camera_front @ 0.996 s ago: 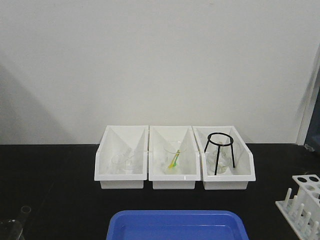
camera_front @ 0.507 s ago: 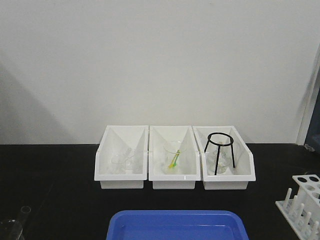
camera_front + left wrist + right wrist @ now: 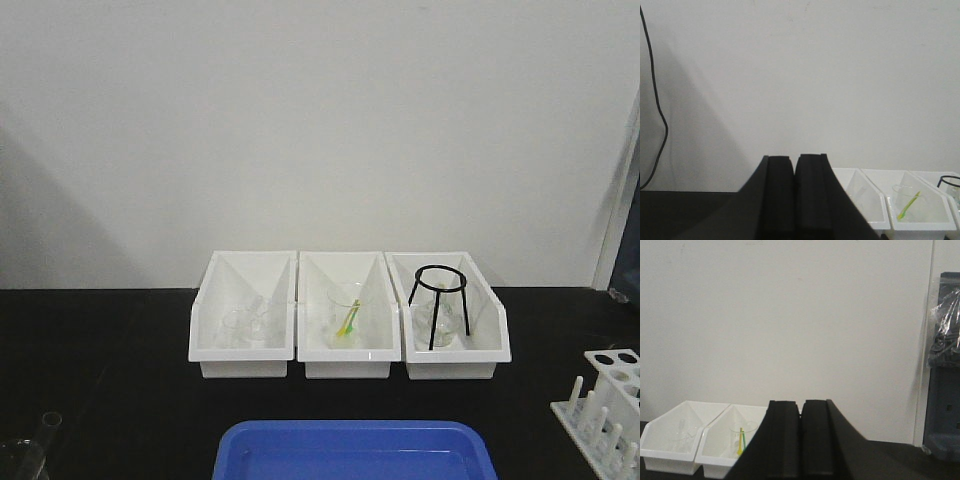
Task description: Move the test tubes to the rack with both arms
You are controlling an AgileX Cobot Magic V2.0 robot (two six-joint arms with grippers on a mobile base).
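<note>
The white rack (image 3: 608,398), with round holes in its top plate and a row of upright pegs, stands at the table's front right edge, partly cut off. A thin clear test tube (image 3: 48,424) with a round rim shows faintly at the front left, beside a wider glass rim (image 3: 20,455). Neither gripper shows in the front view. My left gripper (image 3: 794,159) is shut and empty, raised and facing the wall. My right gripper (image 3: 800,403) is also shut and empty, facing the wall.
Three white bins stand in a row at the back: the left bin (image 3: 243,366) holds glassware, the middle bin (image 3: 347,368) a beaker (image 3: 345,308) with a yellow-green stick, the right bin (image 3: 452,368) a black ring stand (image 3: 438,298). A blue tray (image 3: 350,450) lies at the front centre.
</note>
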